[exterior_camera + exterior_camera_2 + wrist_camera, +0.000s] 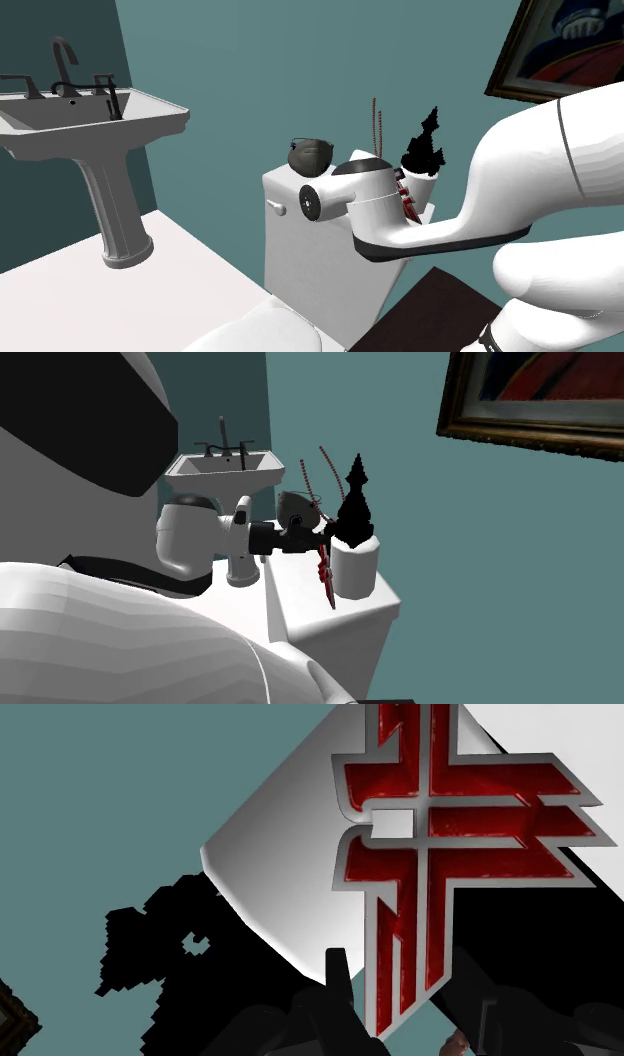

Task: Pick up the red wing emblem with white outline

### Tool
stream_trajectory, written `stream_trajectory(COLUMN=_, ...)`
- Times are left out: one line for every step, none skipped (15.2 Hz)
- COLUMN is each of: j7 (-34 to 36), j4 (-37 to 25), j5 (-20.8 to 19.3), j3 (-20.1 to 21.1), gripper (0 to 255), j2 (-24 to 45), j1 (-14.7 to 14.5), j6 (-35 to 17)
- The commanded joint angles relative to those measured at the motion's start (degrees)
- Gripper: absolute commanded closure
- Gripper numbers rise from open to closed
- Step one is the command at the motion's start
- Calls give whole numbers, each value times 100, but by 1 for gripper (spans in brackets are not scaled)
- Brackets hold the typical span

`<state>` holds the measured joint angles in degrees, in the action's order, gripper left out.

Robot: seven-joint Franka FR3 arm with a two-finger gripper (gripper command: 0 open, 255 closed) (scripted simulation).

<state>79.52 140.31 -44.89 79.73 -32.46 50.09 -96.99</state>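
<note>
A red wing emblem with a white outline (440, 844) is seen on edge on top of a white toilet tank (300, 260), just beside a white pot (356, 567) and on that pot's near side in the second exterior view. A spiky black plant (355, 502) is carried in the pot. The black gripper (400, 969) is held level at the emblem's upper part in the second exterior view, and the emblem's narrow end is framed by it in the wrist view; whether the jaws are pinching the emblem or are only spread around it cannot be told. Whether the emblem's lower tip is touching the tank top cannot be told either. A dark rounded vessel (308, 155) is placed further to the shoulder view's left on the tank, and thin beaded stems (377, 125) are seen rising behind the gripper. A pedestal sink (90, 120) is set well apart at the shoulder view's far left, and a framed painting (540, 397) is hung on the teal wall.
</note>
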Motion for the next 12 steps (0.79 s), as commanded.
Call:
stream_trajectory(j7=0, j4=6, j5=5, j3=-1, gripper=255, j2=2, j1=1, j6=1)
stream_trajectory(j7=1, j4=7, j5=4, j3=0, gripper=255, j2=2, j1=3, j6=0)
stream_trajectory(j7=6, j4=15, j5=5, j3=-5, gripper=255, j2=1, j1=-4, j6=-3)
stream_trajectory(j7=-60, j4=1, j5=-4, j3=-107, gripper=255, j2=-21, j1=-87, j6=18)
stream_trajectory(j7=-127, j4=-13, j5=-12, j3=-206, gripper=255, j2=-45, j1=-165, j6=39)
stream_trajectory(j7=-195, j4=-29, j5=-19, j3=-302, gripper=255, j2=-71, j1=-240, j6=58)
stream_trajectory(j7=-263, j4=-46, j5=-27, j3=-394, gripper=255, j2=-98, j1=-310, j6=76)
stream_trajectory(j7=-332, j4=-63, j5=-33, j3=-484, gripper=255, j2=-127, j1=-377, j6=93)
stream_trajectory(j7=-401, j4=-82, j5=-40, j3=-571, gripper=255, j2=-156, j1=-440, j6=110)
stream_trajectory(j7=-470, j4=-102, j5=-46, j3=-654, gripper=255, j2=-186, j1=-500, j6=127)
stream_trajectory(j7=-539, j4=-123, j5=-53, j3=-735, gripper=255, j2=-216, j1=-557, j6=143)
stream_trajectory(j7=-608, j4=-145, j5=-60, j3=-814, gripper=255, j2=-245, j1=-611, j6=159)
